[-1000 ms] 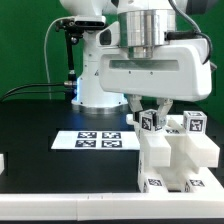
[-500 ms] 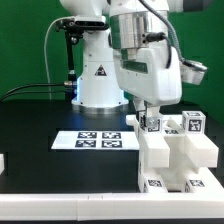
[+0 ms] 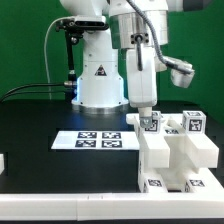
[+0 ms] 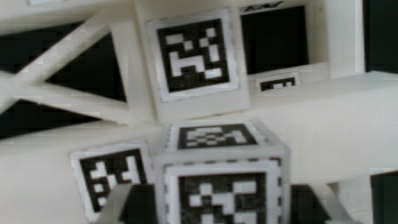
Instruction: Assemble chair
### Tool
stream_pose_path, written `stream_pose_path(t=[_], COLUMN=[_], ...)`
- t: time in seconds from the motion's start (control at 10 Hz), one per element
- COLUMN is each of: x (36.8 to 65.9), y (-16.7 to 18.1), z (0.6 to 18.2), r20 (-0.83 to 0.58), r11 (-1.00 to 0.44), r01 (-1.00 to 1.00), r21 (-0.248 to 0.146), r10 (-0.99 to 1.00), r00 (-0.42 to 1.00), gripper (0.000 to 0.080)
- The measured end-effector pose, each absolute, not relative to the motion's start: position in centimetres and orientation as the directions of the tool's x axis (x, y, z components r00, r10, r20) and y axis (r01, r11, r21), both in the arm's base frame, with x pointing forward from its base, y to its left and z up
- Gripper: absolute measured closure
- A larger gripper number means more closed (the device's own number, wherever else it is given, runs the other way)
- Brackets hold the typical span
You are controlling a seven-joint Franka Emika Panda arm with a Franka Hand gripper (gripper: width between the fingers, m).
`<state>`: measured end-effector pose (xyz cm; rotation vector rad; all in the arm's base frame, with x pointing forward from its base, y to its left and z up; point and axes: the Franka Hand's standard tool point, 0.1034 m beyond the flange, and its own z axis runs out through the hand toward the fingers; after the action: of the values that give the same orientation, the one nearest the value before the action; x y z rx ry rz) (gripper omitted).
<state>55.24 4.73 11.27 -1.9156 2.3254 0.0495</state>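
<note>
The chair [image 3: 178, 158] is a stepped white block at the exterior view's right, with tags on its front. A white tagged post [image 3: 150, 124] stands up from its top, and a second tagged block [image 3: 192, 123] stands beside it. My gripper [image 3: 146, 114] comes straight down on the post and is shut on it. In the wrist view the post [image 4: 222, 160] fills the space between my dark fingers [image 4: 157, 205], and my gripper [image 4: 226, 210] holds it on both sides. White chair bars with a tag [image 4: 192, 55] lie beyond it.
The marker board [image 3: 98, 140] lies flat on the black table in front of the white robot base [image 3: 98, 80]. A small white piece [image 3: 3, 162] sits at the exterior view's left edge. A pale strip runs along the front of the table.
The wrist has turned about its upright axis while the gripper stays on the post. The broad hand housing now faces edge-on. The chair block has not shifted.
</note>
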Motion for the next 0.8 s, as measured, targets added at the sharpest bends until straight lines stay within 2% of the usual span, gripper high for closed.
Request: stream_pose_path(t=[0.3, 0.4, 0.5, 0.6, 0.7, 0.8], x=[55.2, 55.2, 55.2, 55.2, 54.9, 53.8], y=[4.8, 4.8, 4.8, 4.8, 5.3, 7.0], z=[11.2, 11.1, 11.0, 11.0, 11.0, 11.2], r20=[-0.118, -0.118, -0.119, -0.118, -0.119, -0.126], r11=[0.18, 0.178, 0.174, 0.156, 0.143, 0.112], r01=[-0.982, -0.983, -0.983, -0.986, -0.988, -0.993], r21=[-0.056, -0.056, -0.056, -0.058, -0.056, -0.048], r10=[-0.978, -0.978, -0.979, -0.982, -0.984, -0.986], r00=[-0.173, -0.17, -0.166, -0.149, -0.135, -0.106], gripper=[0.0515, 0.0321, 0.0207, 0.0168, 0.0168, 0.0153])
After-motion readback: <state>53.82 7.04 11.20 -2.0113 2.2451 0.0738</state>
